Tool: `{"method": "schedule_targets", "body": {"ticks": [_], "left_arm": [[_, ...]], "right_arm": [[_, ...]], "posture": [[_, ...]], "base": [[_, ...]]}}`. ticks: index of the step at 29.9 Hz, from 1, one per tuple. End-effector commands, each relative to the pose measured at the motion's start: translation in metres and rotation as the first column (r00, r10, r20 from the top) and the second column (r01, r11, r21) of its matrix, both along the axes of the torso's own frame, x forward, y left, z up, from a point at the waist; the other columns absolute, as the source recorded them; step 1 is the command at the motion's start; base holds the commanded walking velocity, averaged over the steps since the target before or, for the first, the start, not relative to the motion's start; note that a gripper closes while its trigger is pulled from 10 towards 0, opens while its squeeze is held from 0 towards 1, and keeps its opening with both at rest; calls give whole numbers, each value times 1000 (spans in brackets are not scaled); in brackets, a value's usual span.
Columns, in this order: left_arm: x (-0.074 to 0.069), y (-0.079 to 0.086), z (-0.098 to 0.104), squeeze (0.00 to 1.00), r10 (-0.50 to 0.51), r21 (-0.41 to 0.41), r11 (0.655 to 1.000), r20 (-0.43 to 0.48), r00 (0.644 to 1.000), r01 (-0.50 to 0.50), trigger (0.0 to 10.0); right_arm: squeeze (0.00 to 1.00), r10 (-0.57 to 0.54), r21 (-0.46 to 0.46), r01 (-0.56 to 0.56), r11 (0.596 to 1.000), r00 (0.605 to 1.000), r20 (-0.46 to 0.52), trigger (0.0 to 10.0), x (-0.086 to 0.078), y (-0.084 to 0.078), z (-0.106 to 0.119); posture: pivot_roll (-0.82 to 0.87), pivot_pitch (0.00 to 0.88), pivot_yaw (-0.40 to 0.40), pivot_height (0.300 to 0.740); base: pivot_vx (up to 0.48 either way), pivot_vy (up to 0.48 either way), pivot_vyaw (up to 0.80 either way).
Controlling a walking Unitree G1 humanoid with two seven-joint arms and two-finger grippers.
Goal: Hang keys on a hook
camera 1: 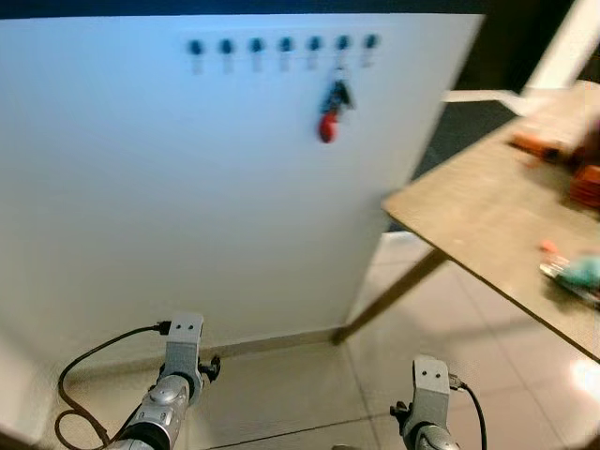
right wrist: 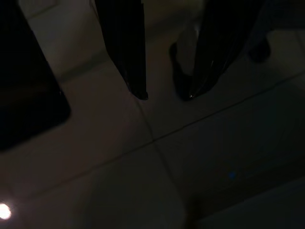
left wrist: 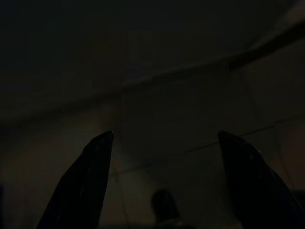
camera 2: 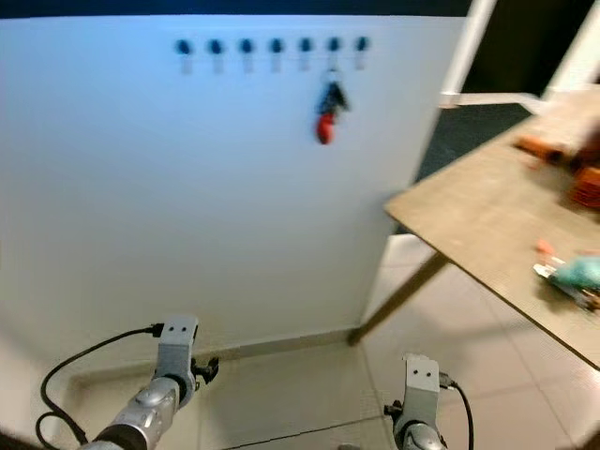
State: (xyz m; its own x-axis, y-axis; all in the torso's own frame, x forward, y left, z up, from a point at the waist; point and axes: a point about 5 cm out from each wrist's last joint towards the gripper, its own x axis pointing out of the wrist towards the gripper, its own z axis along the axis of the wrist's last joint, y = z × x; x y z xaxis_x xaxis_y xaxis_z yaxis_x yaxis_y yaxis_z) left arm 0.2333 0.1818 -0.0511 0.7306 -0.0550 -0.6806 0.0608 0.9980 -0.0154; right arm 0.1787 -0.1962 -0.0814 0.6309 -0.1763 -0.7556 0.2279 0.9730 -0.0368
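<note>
The keys (camera 1: pixel 333 105) hang on the white wall panel (camera 1: pixel 187 206), on the second hook from the right in a row of dark hooks (camera 1: pixel 281 45) near the panel's top edge. The bunch looks dark, with a red tag at its low end; the picture is a little blurred, so I cannot tell the number of keys.

Both arms are low and near, well apart from the keys. In the left wrist view, the left gripper (left wrist: pixel 164 143) has its two black fingers (left wrist: pixel 90 176) spread wide, with nothing between them, over a very dark tiled floor. In the right wrist view, the right gripper (right wrist: pixel 164 93) points down at the floor tiles (right wrist: pixel 119 157); its fingers stand with a narrow gap, and they hold nothing.

On the right of the scene there is a brown table (camera 1: pixel 487 216) with a slanted leg. Some small orange and teal things lie on its right part, too blurred to name.
</note>
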Motion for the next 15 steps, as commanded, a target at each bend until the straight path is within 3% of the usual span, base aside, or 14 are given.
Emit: {"method": "schedule_targets", "body": {"ticks": [1, 5, 15], "left_arm": [[-1, -4, -2, 0, 2, -7, 1000, 2, 1000, -2, 10000], [-2, -3, -3, 0, 43, -28, 999, 5, 999, -43, 10000], [3, -11, 3, 0, -12, -48, 999, 86, 996, 16, 10000]], "right_arm": [[0, 12, -16, -12, 1000, 1000, -2, 10000, -2, 0, -1], [0, 34, -25, -34, 999, 999, -7, 10000, -2, 0, -1], [0, 122, -46, -122, 992, 993, 1, 10000, 2, 2, 1]], "posture": [[42, 0, -22, 740], [43, 0, -24, 740], [47, 0, -31, 740]], "base": [[0, 0, -800], [0, 0, -800], [0, 0, -800]]}}
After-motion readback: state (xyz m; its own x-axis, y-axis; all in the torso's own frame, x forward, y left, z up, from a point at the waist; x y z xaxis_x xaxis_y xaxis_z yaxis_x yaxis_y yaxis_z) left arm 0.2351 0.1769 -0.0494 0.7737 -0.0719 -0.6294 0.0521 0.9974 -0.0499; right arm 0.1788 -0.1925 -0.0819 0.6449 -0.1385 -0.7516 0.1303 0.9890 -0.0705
